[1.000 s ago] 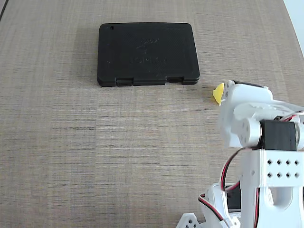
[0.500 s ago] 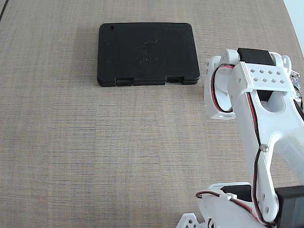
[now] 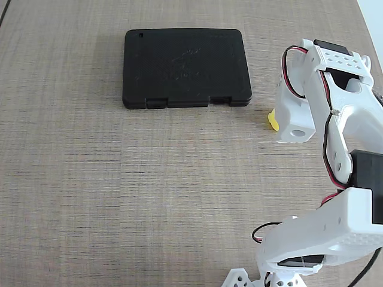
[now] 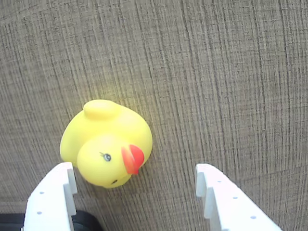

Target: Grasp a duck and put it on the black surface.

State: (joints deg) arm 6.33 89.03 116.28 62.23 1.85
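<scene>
The duck (image 4: 106,142) is small and bright yellow with a red-orange beak. In the wrist view it sits on the table just ahead of the left finger. My gripper (image 4: 134,167) is open, its white fingers (image 4: 53,197) wide apart, with the duck near the left one and not held. In the fixed view only a yellow sliver of the duck (image 3: 273,119) shows beside the white arm (image 3: 326,101), which covers the gripper. The black surface (image 3: 185,69) is a flat black case with two latch notches, lying left of the duck with nothing on it.
The table is a brown woven-textured surface (image 3: 119,197). The arm's base (image 3: 299,257) stands at the bottom right of the fixed view. The table's right edge shows at the top right corner.
</scene>
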